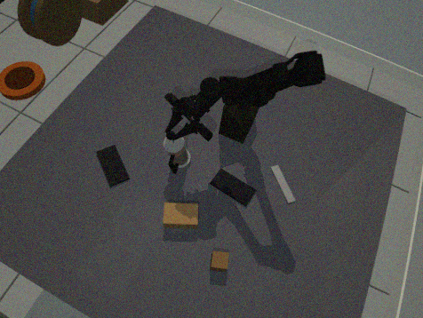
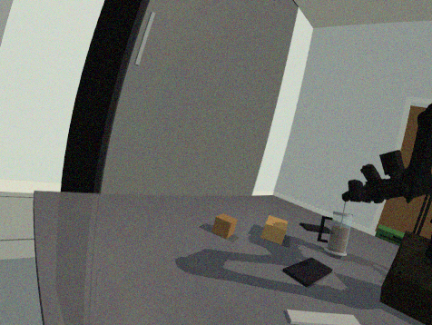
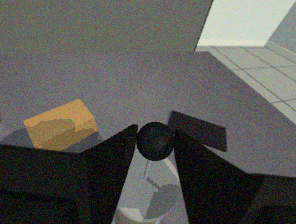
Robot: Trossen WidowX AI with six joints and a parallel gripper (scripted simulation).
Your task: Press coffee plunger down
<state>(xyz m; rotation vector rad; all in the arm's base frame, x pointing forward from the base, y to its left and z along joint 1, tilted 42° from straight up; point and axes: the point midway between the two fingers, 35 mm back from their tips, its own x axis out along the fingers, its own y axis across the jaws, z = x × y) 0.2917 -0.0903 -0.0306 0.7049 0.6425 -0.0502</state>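
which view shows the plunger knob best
The wrist view: the round black plunger knob fills the centre, clamped between the pincer fingers. The exterior view hides the knob behind the pincer and shows only the thin rod above the coffee press. The top view buries it under the arm.

Top view, clock directions from coffee press (image 1: 179, 153). Dark slab (image 1: 232, 186) near at 4, orange block (image 1: 180, 214) at 6. Dark slab (image 1: 112, 165) at 9, well apart, open mat (image 1: 80, 213) between. Arm (image 1: 262, 82) overhead from 2.
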